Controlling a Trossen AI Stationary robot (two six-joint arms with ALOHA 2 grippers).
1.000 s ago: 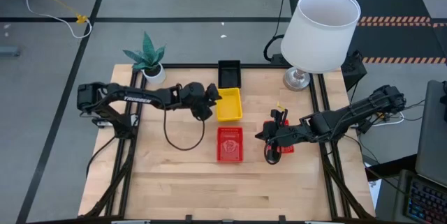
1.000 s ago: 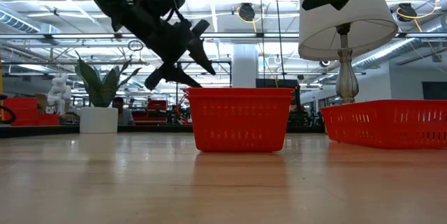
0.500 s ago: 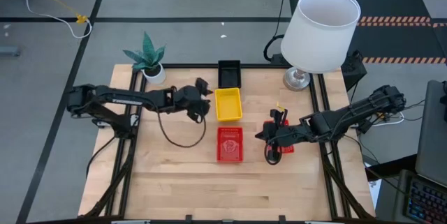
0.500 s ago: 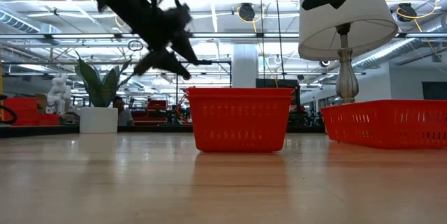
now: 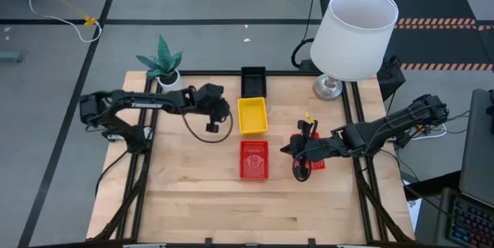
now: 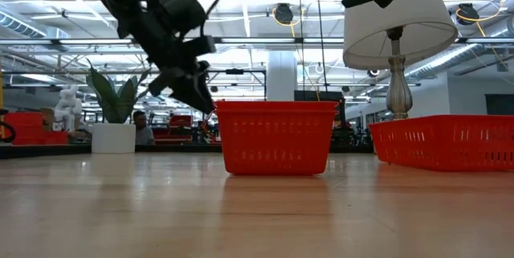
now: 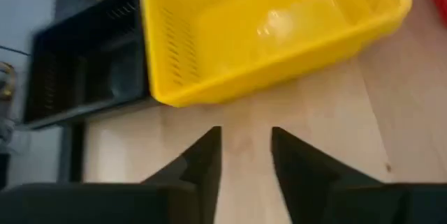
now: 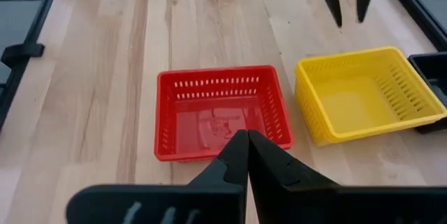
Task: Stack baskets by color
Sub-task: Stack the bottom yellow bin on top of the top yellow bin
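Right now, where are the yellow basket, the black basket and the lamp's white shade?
yellow basket (image 5: 252, 115): high view, on its floor.
black basket (image 5: 252, 80): high view, on its inside.
white lampshade (image 5: 353, 35): high view, on its outer side.

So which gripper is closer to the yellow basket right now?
The left gripper, empty, just off the yellow basket on its plant side. The right gripper is shut, farther off, past the middle red basket.

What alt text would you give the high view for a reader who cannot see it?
Seen from above, a yellow basket, a black basket behind it and a red basket in front sit mid-table. The left gripper hovers empty left of the yellow one; the shut right gripper waits right of the red one.
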